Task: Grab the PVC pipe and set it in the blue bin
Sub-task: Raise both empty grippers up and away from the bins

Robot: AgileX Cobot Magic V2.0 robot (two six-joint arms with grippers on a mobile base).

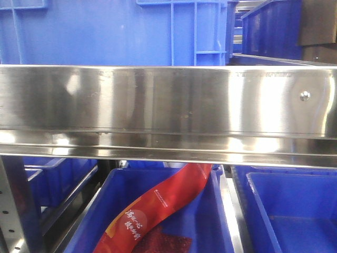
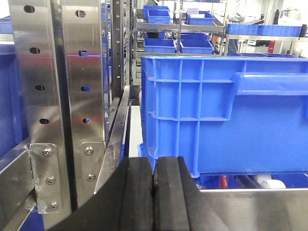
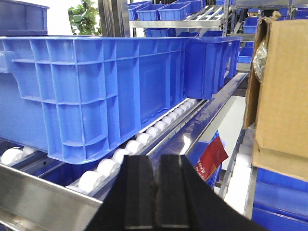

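No PVC pipe shows in any view. A large blue bin [image 2: 226, 110] stands on the roller shelf in front of my left gripper [image 2: 154, 166], whose black pads are pressed together with nothing between them. The same bin [image 3: 96, 82] shows in the right wrist view, resting on white rollers [image 3: 120, 156]. My right gripper [image 3: 156, 166] is shut and empty, low in front of the shelf rail. In the front view the bin's wall [image 1: 116, 31] rises behind a steel rail [image 1: 168, 110]. Neither gripper shows in the front view.
A lower blue bin [image 1: 210, 221] holds a red packet [image 1: 152, 211]; another blue bin [image 1: 289, 211] sits to its right. A perforated steel post [image 2: 57, 96] stands at left. A cardboard box [image 3: 281, 91] stands at right. More blue bins [image 2: 178, 43] fill far shelves.
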